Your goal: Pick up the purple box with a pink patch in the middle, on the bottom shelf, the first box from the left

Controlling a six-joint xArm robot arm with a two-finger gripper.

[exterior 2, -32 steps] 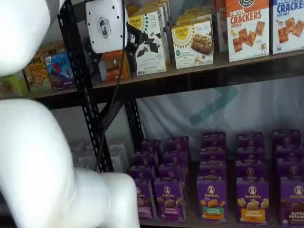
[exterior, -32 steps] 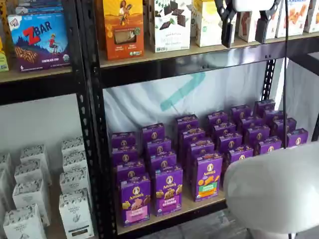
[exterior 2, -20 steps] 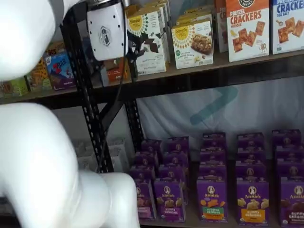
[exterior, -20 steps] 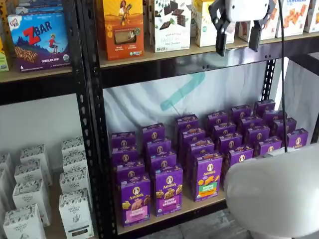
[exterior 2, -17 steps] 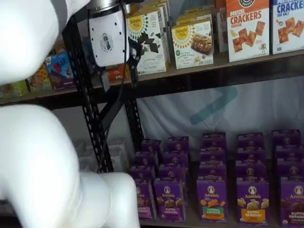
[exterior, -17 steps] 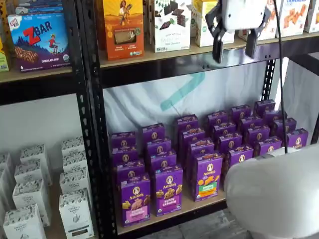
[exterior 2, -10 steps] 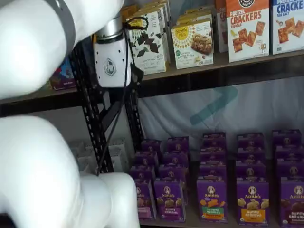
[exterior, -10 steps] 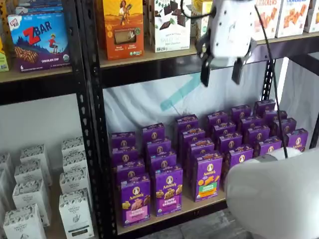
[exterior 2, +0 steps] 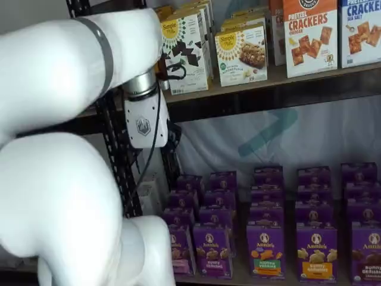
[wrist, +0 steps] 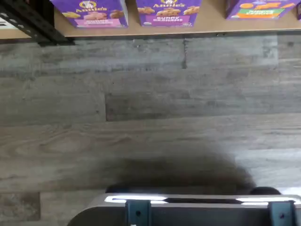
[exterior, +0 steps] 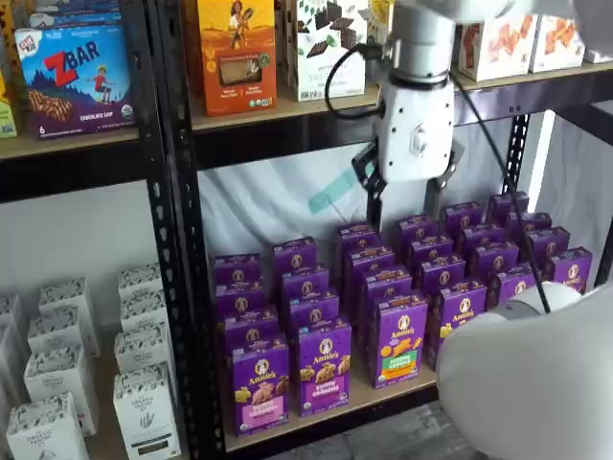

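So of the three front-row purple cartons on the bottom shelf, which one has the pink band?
The purple box at the left end of the front row. The carton beside it has a purple band, and the third a green-and-orange front.

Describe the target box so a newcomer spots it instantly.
Look at the bottom shelf, where purple cartons stand in rows. The purple box is the front carton at the row's left end, beside the black upright. Its front band is pink; its neighbour's is purple.
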